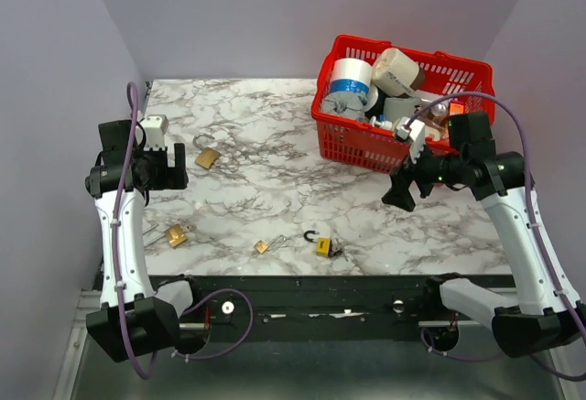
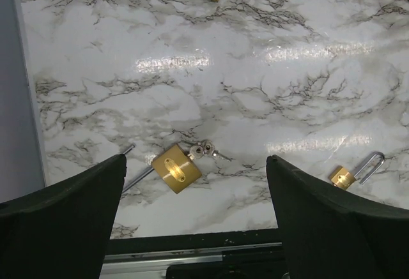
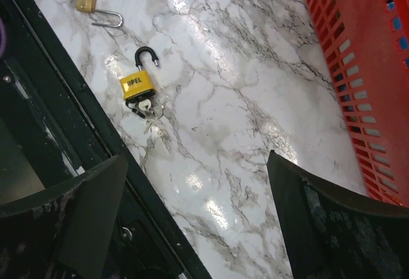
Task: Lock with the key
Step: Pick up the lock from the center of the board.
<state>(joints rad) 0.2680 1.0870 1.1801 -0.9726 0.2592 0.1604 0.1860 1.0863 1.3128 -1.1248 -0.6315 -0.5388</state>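
Looking down on a marble-patterned counter [image 1: 275,135] with padlocks scattered across it.

Starting on the left: finding the left end effector [image 2: 195,158] hanging above the counter, spread wide, gripping nothing. Seeing right below it a square brass padlock [image 2: 176,168], lying flat near the front edge with its broad face up. Catching a small bunch of keys [image 2: 203,149] at its upper corner (cannot tell whether one is actually seated in the lock). Noting a smaller brass padlock [image 2: 343,177] off to the right, silver shackle swung open. Spotting a far brass padlock [image 1: 208,156] farther back on the left side, shackle up and open too.

Over to the right: finding the right end effector [image 3: 196,158] likewise released, fully parted and empty, held up in front of a red basket [image 1: 359,146] crammed with rolls of tape [image 1: 351,80] and odd bits.

Picking out, in the right wrist view, a yellow padlock [image 3: 138,84]: yellow body with dark lettering and a black shackle hooked open on one side. Lying flat close to the front edge, a little right of centre, just beside the smaller brass one. Seeing silver keys [image 3: 148,108] bunched at its base, touching it. Sitting well apart from both end effectors, untouched.
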